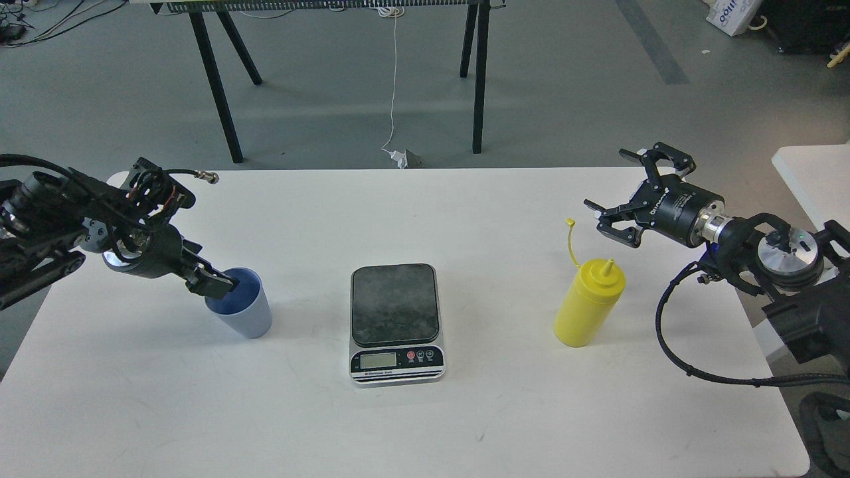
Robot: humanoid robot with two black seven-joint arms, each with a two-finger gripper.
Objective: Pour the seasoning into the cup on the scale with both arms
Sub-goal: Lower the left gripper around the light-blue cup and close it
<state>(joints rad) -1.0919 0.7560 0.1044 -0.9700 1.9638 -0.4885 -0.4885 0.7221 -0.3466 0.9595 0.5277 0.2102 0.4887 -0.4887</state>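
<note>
The light-blue cup [247,317] stands upright on the white table [425,425], left of the scale [396,312], whose dark plate is bare. My left gripper [218,284] is at the cup's far-left rim, its dark tip overlapping the opening; I cannot tell its fingers apart. The yellow seasoning bottle [588,305] stands upright right of the scale, its cap hanging open on the tether [572,240]. My right gripper [612,189] is open and empty, above and behind the bottle, apart from it.
Black table legs [216,79] and a white cable [393,79] are on the grey floor beyond the table's far edge. A second white table [813,176] is at the right. My right arm's cable loop [671,345] hangs over the table's right side.
</note>
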